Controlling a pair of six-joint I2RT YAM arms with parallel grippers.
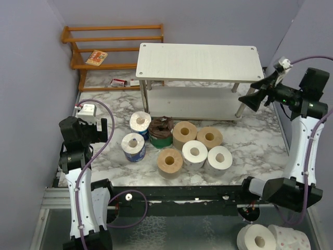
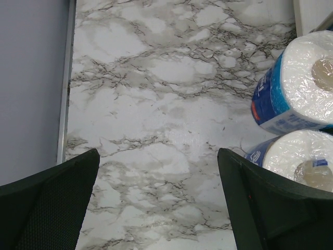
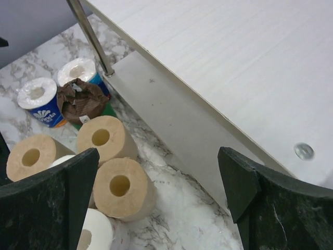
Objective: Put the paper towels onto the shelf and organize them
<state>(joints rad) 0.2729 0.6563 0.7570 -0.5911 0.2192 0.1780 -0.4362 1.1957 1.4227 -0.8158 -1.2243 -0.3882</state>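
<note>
Paper towels (image 1: 177, 143) are sitting clustered on the desk (image 1: 250, 151) at 6 o'clock of the shelf (image 1: 200, 61); picking seems to be starting. Left wrist: left hand (image 2: 158, 156) is gaping, seeing only two blue rolls (image 2: 299, 83) at 3 o'clock. Right wrist: right hand (image 3: 158, 153), gaping, is overlooking shelf and tan rolls (image 3: 122, 190), needing descent.
</note>
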